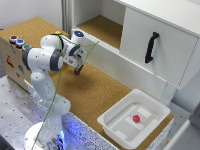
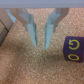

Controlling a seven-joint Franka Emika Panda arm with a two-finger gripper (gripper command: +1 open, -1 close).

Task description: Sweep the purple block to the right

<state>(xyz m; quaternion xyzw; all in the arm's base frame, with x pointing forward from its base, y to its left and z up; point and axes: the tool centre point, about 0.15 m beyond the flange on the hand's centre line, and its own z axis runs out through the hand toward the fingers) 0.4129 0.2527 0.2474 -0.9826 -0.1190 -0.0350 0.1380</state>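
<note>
The purple block [image 2: 74,50] lies on the bench [image 2: 30,65] just beside the narrowly parted, empty fingers [image 2: 31,30].

The gripper [image 2: 40,44] has two light blue fingers [image 2: 31,30] held apart over the brown cork table [image 2: 30,67]. A purple block [image 2: 74,49] sits nearby.

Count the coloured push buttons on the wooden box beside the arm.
3, in a row on top of the wooden box at the exterior view's left: red button, blue button, green button. The arm could hide more.
</note>
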